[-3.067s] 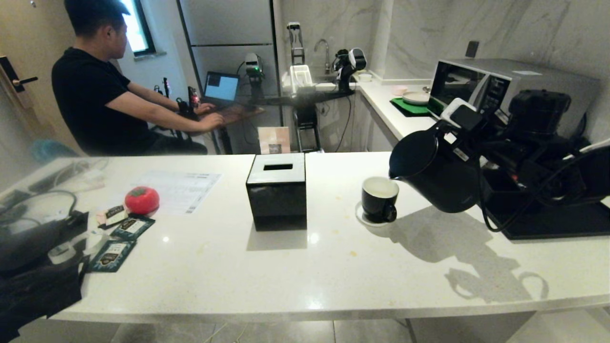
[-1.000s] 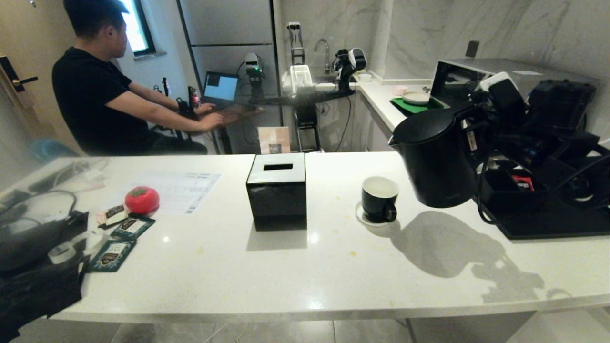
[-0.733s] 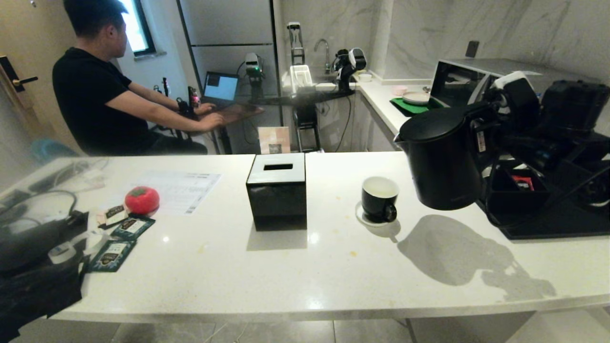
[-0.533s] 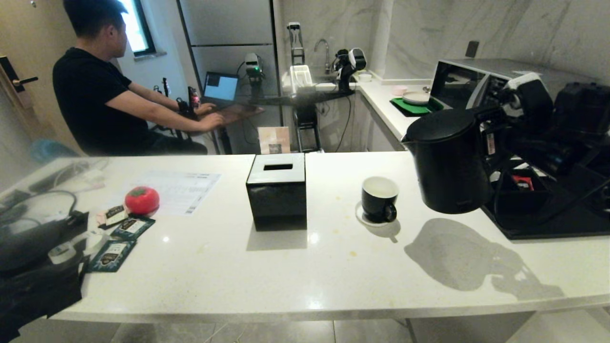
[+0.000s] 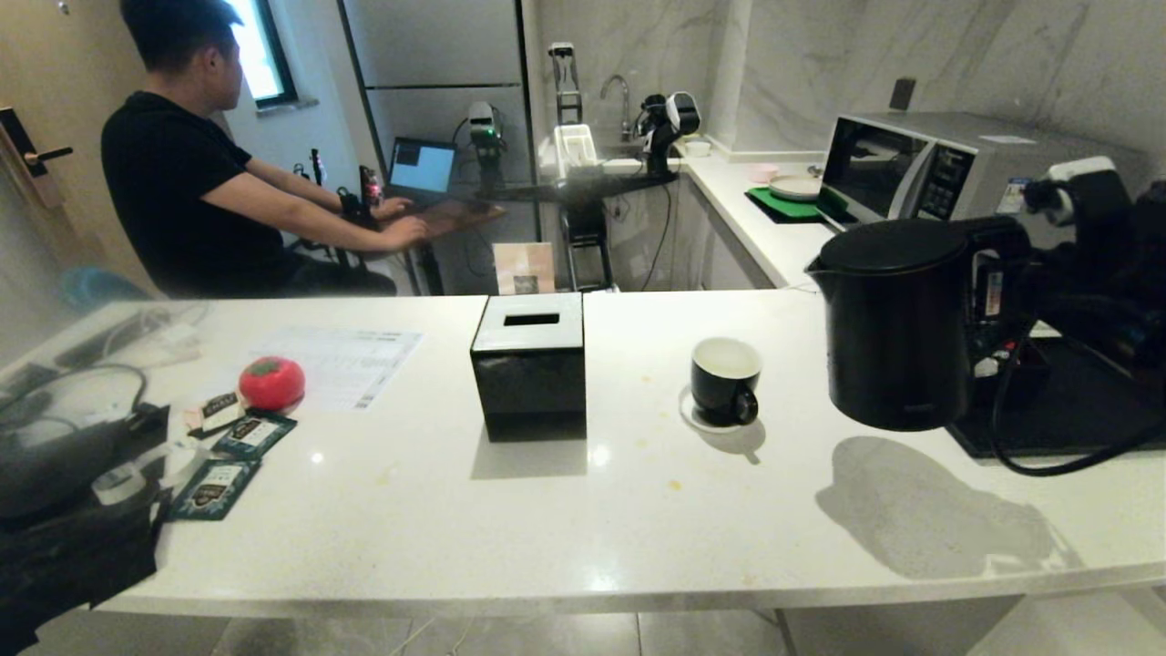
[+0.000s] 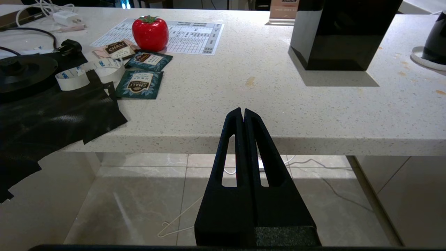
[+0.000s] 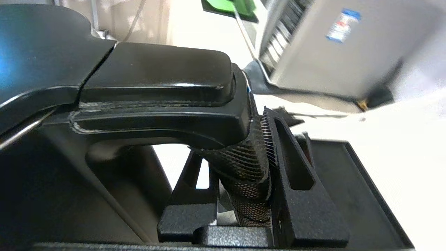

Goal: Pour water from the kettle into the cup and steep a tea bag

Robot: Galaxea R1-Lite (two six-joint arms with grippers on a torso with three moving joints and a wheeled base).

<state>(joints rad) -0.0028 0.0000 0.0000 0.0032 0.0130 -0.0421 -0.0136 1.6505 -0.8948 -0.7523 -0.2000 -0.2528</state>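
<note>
The matte black kettle (image 5: 897, 328) hangs upright just above the white counter (image 5: 547, 510), to the right of the cup (image 5: 724, 378). My right gripper (image 5: 997, 282) is shut on the kettle's handle; in the right wrist view its fingers (image 7: 296, 167) clamp the mesh-wrapped handle (image 7: 244, 164) below the lid (image 7: 38, 52). The black cup with a white inside stands on its small white saucer (image 5: 688, 412). Tea bag packets (image 5: 219, 487) lie at the counter's left end (image 6: 139, 83). My left gripper (image 6: 243, 112) is shut and empty, parked low in front of the counter edge.
A glossy black box with a slot (image 5: 530, 364) stands left of the cup. A red tomato-shaped object (image 5: 271, 383) and a printed sheet (image 5: 351, 360) lie further left. A black tray (image 5: 1075, 410) and a microwave (image 5: 920, 164) are at right. A person (image 5: 182, 164) sits behind.
The kettle, earlier tipped with its spout over the cup, has been turned upright and carried to the right, away from the cup. The left arm has not moved.
</note>
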